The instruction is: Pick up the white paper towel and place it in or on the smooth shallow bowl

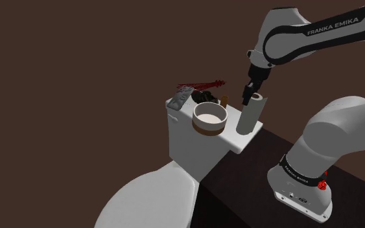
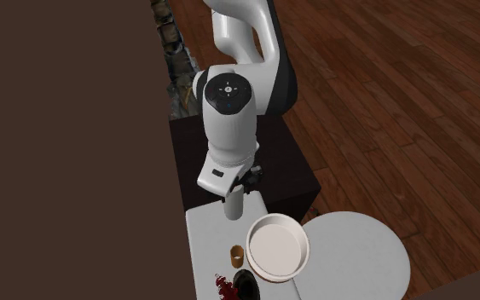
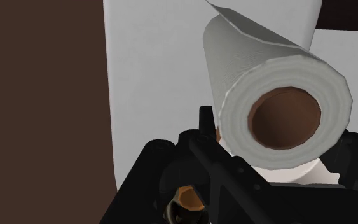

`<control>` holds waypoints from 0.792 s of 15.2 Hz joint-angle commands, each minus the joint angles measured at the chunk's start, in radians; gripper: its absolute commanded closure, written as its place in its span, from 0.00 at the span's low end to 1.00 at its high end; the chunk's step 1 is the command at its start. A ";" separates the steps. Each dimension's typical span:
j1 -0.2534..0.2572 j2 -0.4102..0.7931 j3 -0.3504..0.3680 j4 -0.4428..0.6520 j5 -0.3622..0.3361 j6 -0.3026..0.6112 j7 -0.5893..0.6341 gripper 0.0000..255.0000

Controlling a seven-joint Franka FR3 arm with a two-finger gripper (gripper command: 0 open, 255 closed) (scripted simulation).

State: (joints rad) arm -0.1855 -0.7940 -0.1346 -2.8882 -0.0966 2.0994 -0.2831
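A white paper towel roll with a brown core stands almost upright on the white tank lid, at the end nearest the arm. My black gripper comes down on the roll's top rim and is open, with its fingers on either side of it. In the wrist view the roll sits right in front of the hand, its open core facing the camera. The shallow bowl, white inside with a brown band outside, rests on the lid just to the shoulder view's left of the roll. From the second exterior view the bowl lies nearer than the roll.
Behind the bowl stand a small brown cup, a dark object, red twigs and a grey item. A brown wall rises behind the lid. The white toilet seat cover lies lower down, and the dark stand is beside it.
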 commanded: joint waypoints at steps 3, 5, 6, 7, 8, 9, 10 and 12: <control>0.001 -0.021 0.004 0.031 0.004 -0.051 0.000 1.00; 0.002 -0.033 0.007 0.052 0.006 -0.084 0.000 1.00; 0.003 -0.038 0.008 0.063 0.008 -0.100 0.000 1.00; 0.003 -0.042 0.010 0.074 0.009 -0.116 0.000 1.00; 0.004 -0.047 0.011 0.085 0.010 -0.132 0.000 1.00; 0.005 -0.051 0.012 0.097 0.011 -0.147 0.001 1.00; 0.005 -0.054 0.013 0.109 0.012 -0.163 0.001 1.00; 0.006 -0.060 0.016 0.133 0.015 -0.193 0.001 1.00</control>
State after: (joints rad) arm -0.1805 -0.8525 -0.1208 -2.7657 -0.0835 1.9193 -0.2834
